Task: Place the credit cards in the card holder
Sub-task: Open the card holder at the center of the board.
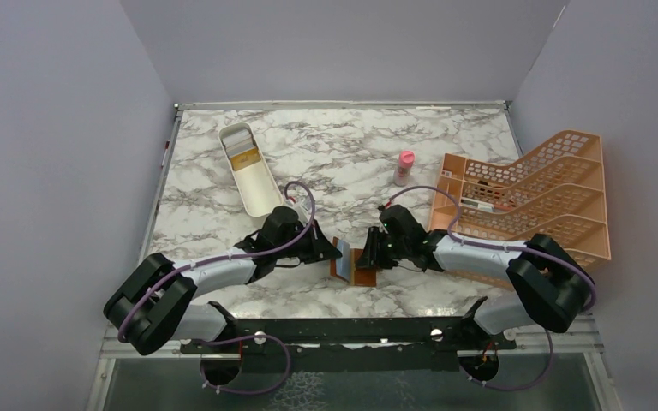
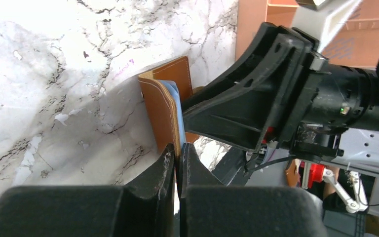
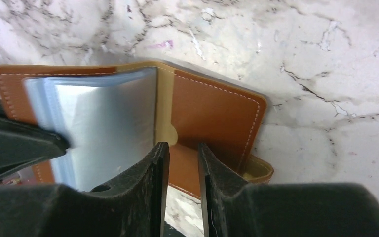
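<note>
Card holder (image 1: 355,261), judged limp, light leather with slick sleeves, is being held open at near-centre table: left gripper (image 2: 177,158) pinched tight on one cover edge, right gripper (image 3: 183,153) narrow at the other, grip unclear.

Card holder (image 3: 217,111): brown leather-like, white stitching, matt. Inner sleeves (image 3: 108,123): glossy clear plastic. Table (image 1: 351,154): smooth marble-pattern.

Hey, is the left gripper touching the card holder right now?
Touching. In the left wrist view, the brown cover edge of the card holder runs straight into the left gripper, which is closed on it with no gap showing.
</note>
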You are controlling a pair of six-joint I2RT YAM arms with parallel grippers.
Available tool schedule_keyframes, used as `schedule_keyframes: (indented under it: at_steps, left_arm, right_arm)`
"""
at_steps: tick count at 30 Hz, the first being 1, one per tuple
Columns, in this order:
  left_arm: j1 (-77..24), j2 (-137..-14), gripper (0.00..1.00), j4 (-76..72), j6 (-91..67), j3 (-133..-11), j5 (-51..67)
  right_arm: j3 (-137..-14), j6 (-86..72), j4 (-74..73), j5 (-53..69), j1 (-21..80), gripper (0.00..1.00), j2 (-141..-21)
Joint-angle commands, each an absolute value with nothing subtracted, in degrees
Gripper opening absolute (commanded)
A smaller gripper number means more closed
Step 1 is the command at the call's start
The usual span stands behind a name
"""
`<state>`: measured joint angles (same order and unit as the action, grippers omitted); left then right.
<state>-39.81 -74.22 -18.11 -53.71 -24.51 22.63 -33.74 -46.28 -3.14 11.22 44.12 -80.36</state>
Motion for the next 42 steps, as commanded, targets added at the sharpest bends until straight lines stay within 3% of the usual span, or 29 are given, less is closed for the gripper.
schedule_keyframes:
  at_steps: [1, 4, 7, 12, 15, 20, 28, 31, 34, 36, 42]
  left_arm:
    - [-40.0, -74.0, 0.00, -25.6, -54.2, -22.9, 26.2]
    - [-40.0, -73.9, 0.00, -27.0, -54.1, -22.2, 27.1]
    - [-40.0, -73.9, 0.09, -27.3, -53.9, -21.9, 27.1]
    - [-40.0, -74.5, 0.08, -27.8, -53.7, -21.5, 27.7]
    - [-40.0, -74.6, 0.16, -27.9, -53.7, -21.2, 27.8]
    - [-40.0, -74.1, 0.04, -28.8, -53.8, -20.7, 27.6]
    - [-40.1, -73.0, 0.19, -29.8, -54.2, -20.2, 27.8]
    - [-40.1, -73.0, 0.08, -30.2, -54.3, -19.9, 27.7]
    - [-40.1, -73.1, 0.07, -30.7, -54.4, -19.7, 27.9]
    - [-40.1, -73.3, 0.00, -30.8, -54.2, -19.6, 27.5]
    - [-40.1, -76.9, 0.00, -30.2, -56.0, -19.2, 24.7]
  right_arm:
    - [-31.8, -45.8, 1.1, 10.8, 44.0, 0.32, -82.2]
    - [-31.3, -45.8, 1.3, 9.9, 44.0, 0.32, -82.1]
    - [-31.2, -45.8, 1.4, 9.7, 44.0, 0.32, -82.2]
    - [-31.0, -46.1, 1.7, 9.6, 44.0, 0.32, -82.3]
    - [-30.8, -46.1, 1.8, 9.5, 44.0, 0.32, -82.1]
    - [-30.6, -46.0, 1.7, 9.4, 44.0, 0.32, -81.8]
    - [-30.4, -45.8, 2.4, 9.8, 44.0, 0.32, -82.0]
    - [-30.3, -45.8, 2.3, 9.8, 44.0, 0.32, -81.8]
    - [-30.4, -45.7, 1.6, 9.5, 44.0, 0.32, -81.2]
    - [-30.4, -45.6, 1.1, 9.2, 44.0, 0.32, -80.6]
    - [-33.8, -44.7, -9.1, 6.3, 44.0, 0.35, -72.2]
